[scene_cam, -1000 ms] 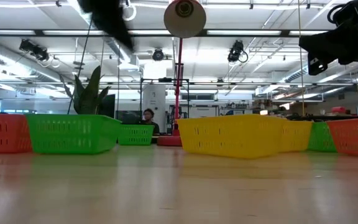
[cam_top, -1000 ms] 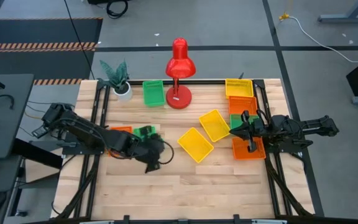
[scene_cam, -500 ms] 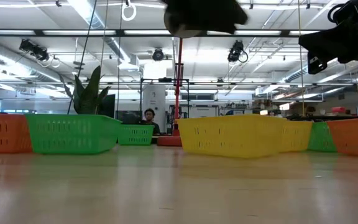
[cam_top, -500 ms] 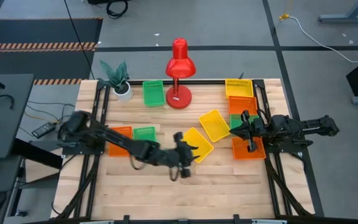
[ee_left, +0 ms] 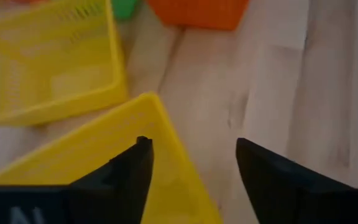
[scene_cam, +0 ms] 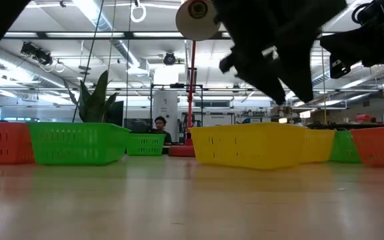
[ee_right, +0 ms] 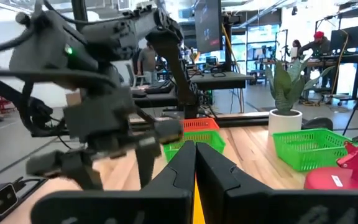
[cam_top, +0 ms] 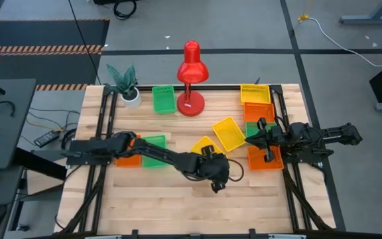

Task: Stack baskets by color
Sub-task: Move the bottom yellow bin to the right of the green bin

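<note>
Two yellow baskets sit mid-table, touching at a corner, with the left gripper (cam_top: 216, 180) hovering at the near one (cam_top: 205, 145) – fingers (ee_left: 132, 168) spread wide astride its corner rim, holding nothing, probably lined up to pinch that wall and lift. Reached far across from the left side, forearm stretched low over the green basket (cam_top: 154, 150) and orange basket (cam_top: 128, 150) lying side by side. Just beyond, the second yellow basket (cam_top: 229, 133), tilted. Further right, the right gripper (cam_top: 266, 157) pinched shut and empty above an orange basket (cam_top: 265, 158) – apparently parked. Farthest back: another green basket (cam_top: 164, 99), a yellow basket beside an orange one (cam_top: 255, 97), red lamp (cam_top: 191, 73), potted plant (cam_top: 126, 81).
</note>
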